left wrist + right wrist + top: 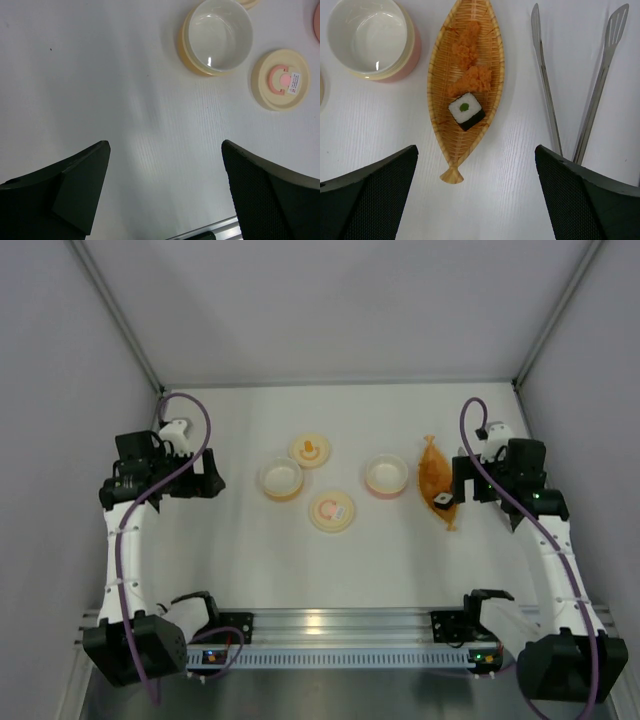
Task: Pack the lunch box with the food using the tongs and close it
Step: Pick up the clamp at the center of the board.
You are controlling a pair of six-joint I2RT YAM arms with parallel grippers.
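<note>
Hovering right claw [475,150]: is hanging wide open over the table, gripping nothing.
Food [470,75]: is lying in a boat-shaped basket [496,60] just ahead, between the finger lines.
Tongs [546,100]: are lying just right of the basket, running behind the right finger.
Lunch box [367,35]: is sitting near the basket's left, uncovered.
Left claw [165,143]: is hanging open, empty.
Lid [280,80]: is lying ahead-right of it.
</note>
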